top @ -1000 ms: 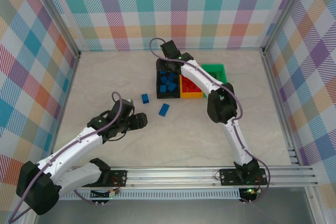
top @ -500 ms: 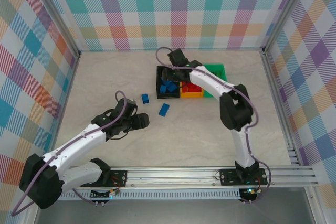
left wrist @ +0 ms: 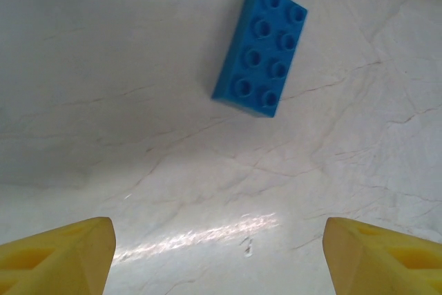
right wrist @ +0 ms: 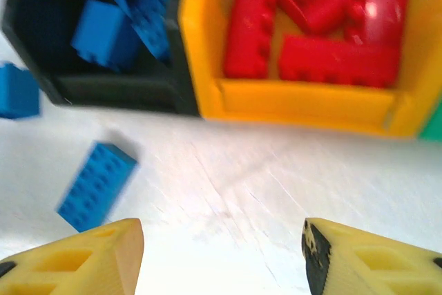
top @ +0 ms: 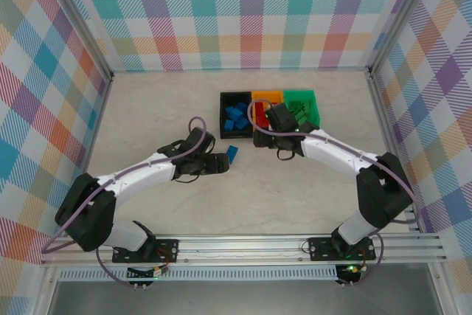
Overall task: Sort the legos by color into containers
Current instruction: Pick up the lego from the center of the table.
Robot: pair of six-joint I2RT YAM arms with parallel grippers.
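The biggest thing here is the pale marble-look table, walled in by checkered panels. Both arms are reaching across it. The left arm stretches toward the middle, and the right arm bends in from the other side, with its wrist up near the bins.

The containers sit in a row toward the far side, joined together: black bin on the left, orange bin in the middle, green bin on the right. Blue bricks are piled in the black one, red bricks in the orange one, and green bricks in the green one.

The left gripper has its yellow fingers spread wide with nothing but bare table between them, so it's released and holding nothing. The right gripper is the same deal: its fingers are apart and empty over the table, just in front of the black and orange bins.

Two loose legos are out on the table. An oblong blue brick lies flat, studs up, a bit ahead of the left gripper's fingers and not touching them. From above it sits near the front of the black bin. A smaller square blue brick shows in the right wrist view, just beside the black bin's outer corner. That view is blurry, so it's hard to say whether it touches the wall.
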